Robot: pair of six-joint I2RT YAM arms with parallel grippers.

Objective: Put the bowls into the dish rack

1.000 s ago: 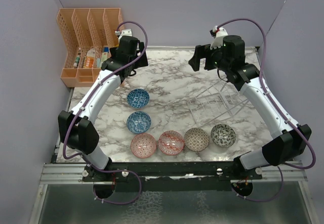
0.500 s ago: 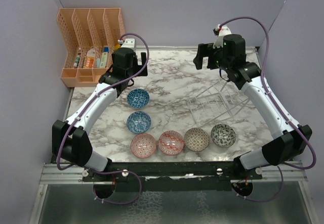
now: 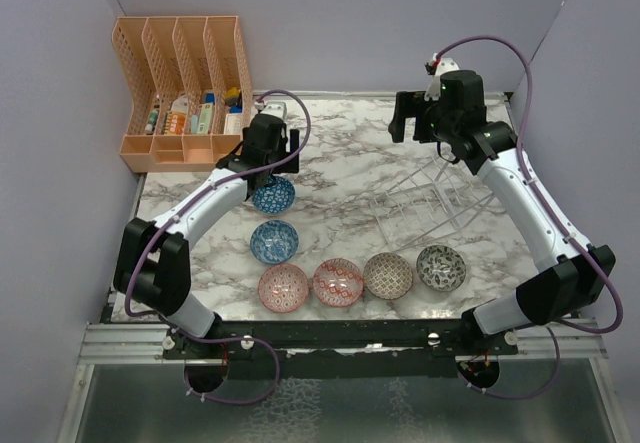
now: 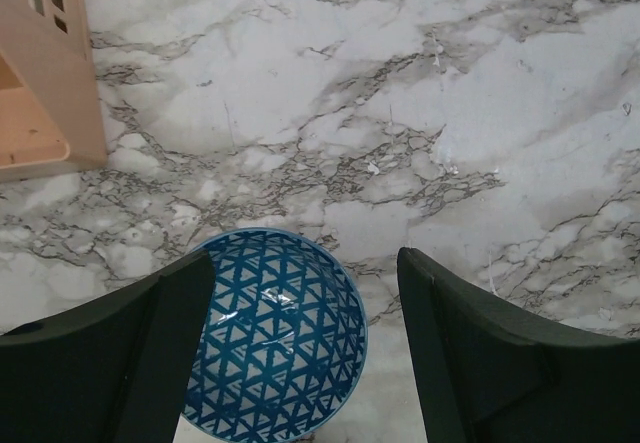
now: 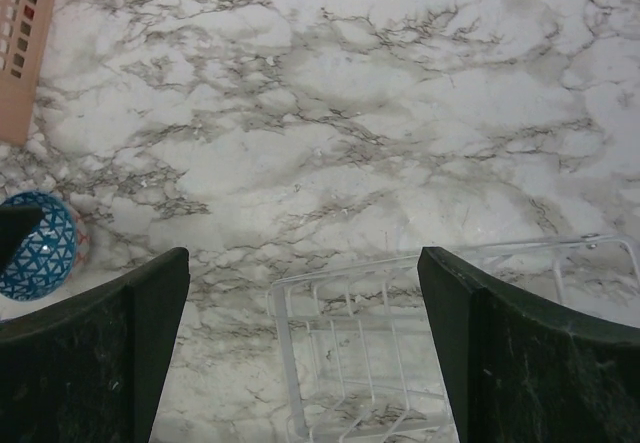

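Observation:
Six bowls stand on the marble table: two blue (image 3: 272, 194) (image 3: 274, 241), two red (image 3: 283, 287) (image 3: 338, 282), one brownish (image 3: 388, 275), one dark grey-green (image 3: 441, 267). My left gripper (image 3: 275, 153) is open, just above the far blue bowl (image 4: 275, 333), which shows between its fingers (image 4: 470, 343). The clear wire dish rack (image 3: 425, 203) stands at the right, with no bowl in it. My right gripper (image 3: 412, 118) is open and empty, high over the rack's far end (image 5: 350, 363).
An orange file organiser (image 3: 180, 88) with small items stands at the back left; its corner shows in the left wrist view (image 4: 45, 83). Purple walls close in on the left, back and right.
My left gripper has swung right and down from beside the organiser to over the far blue bowl. My right gripper has shifted slightly right. No bowl has moved.

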